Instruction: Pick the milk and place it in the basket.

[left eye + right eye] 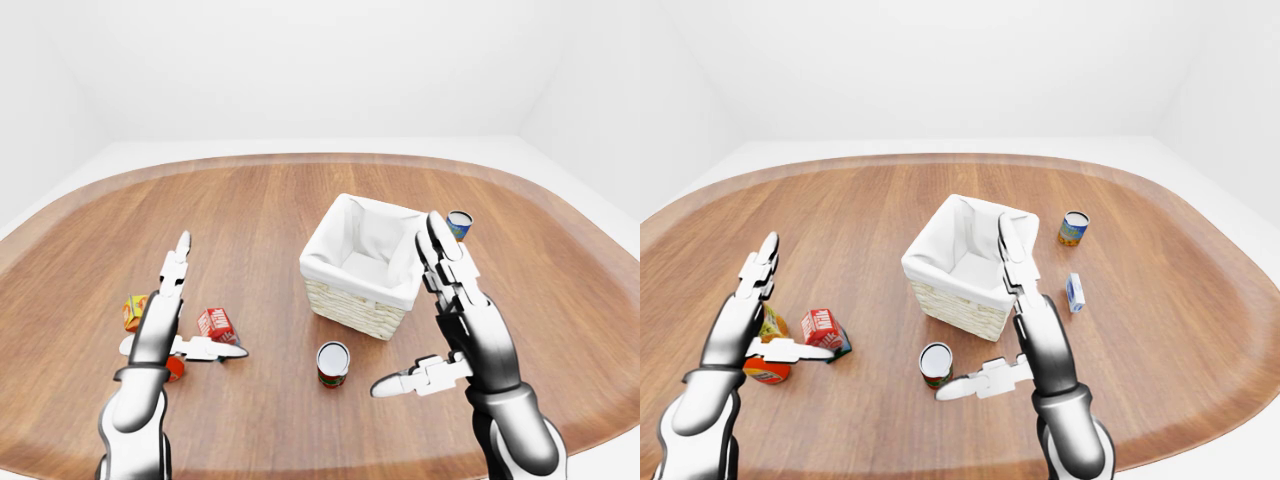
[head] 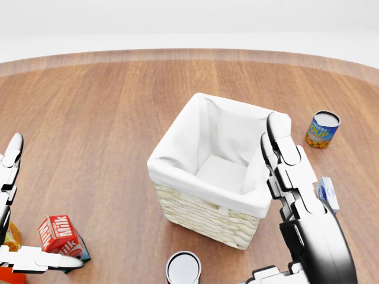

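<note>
The milk (image 2: 59,235) is a small red carton with white lettering, at the lower left of the head view on the wooden table. My left hand (image 1: 212,296) is open around it from the left, its thumb (image 2: 41,260) stretched just below the carton and its fingers (image 2: 9,160) raised, not gripping. The wicker basket (image 2: 195,213) with a white cloth liner stands in the middle, and nothing shows inside it. My right hand (image 1: 971,307) hovers open at the basket's right side and holds nothing.
A soup can (image 2: 323,129) stands to the right of the basket, with a small blue-white carton (image 2: 327,194) below it. An open-topped can (image 2: 183,267) sits below the basket. An orange box (image 1: 134,312) and a red can (image 1: 765,370) lie by my left hand.
</note>
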Tool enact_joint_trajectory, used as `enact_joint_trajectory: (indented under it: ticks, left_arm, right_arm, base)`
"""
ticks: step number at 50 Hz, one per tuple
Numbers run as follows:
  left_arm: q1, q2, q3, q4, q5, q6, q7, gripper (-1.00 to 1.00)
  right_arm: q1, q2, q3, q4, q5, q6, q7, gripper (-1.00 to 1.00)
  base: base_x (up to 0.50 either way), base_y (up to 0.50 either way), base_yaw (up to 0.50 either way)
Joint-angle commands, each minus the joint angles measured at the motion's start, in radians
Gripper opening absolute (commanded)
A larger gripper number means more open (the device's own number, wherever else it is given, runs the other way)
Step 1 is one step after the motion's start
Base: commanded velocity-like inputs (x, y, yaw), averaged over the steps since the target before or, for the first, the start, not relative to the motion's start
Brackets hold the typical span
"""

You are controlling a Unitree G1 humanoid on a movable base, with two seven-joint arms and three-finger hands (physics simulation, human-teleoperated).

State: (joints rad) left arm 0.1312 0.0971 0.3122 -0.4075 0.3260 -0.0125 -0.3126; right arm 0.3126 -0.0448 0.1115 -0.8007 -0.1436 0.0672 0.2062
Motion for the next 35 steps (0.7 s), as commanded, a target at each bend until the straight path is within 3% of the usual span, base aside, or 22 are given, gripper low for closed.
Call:
enact_joint_trajectory:
  ticks: [1, 16, 27, 31, 35]
  left_arm:
    - [-0.026, 0.029, 0.029, 0.176, 0.034, -0.075, 0.029, 1.00]
    - [-0.111, 0.096, 0.003, 0.428, 0.020, -0.075, 0.127, 1.00]
    - [-0.109, 0.092, -0.018, 0.415, 0.026, -0.075, 0.131, 1.00]
    - [-0.115, 0.092, -0.024, 0.393, 0.033, -0.075, 0.128, 1.00]
    - [-0.114, 0.090, -0.029, 0.405, 0.037, -0.075, 0.132, 1.00]
  right_arm:
    - [0.004, -0.001, 0.001, -0.008, 0.003, 0.000, 0.001, 1.00]
    - [0.008, -0.002, 0.004, -0.008, 0.004, -0.005, -0.001, 1.00]
    - [0.005, -0.002, 0.004, 0.002, 0.006, -0.008, -0.001, 1.00]
    - [0.012, -0.002, 0.006, -0.020, 0.007, 0.006, 0.001, 1.00]
    - [0.011, -0.004, 0.012, -0.006, 0.004, -0.006, -0.002, 1.00]
  base:
    - [0.00, 0.00, 0.00]
    - [0.00, 0.00, 0.00]
    - [0.00, 0.00, 0.00]
    - [0.00, 0.00, 0.00]
    - [0.00, 0.00, 0.00]
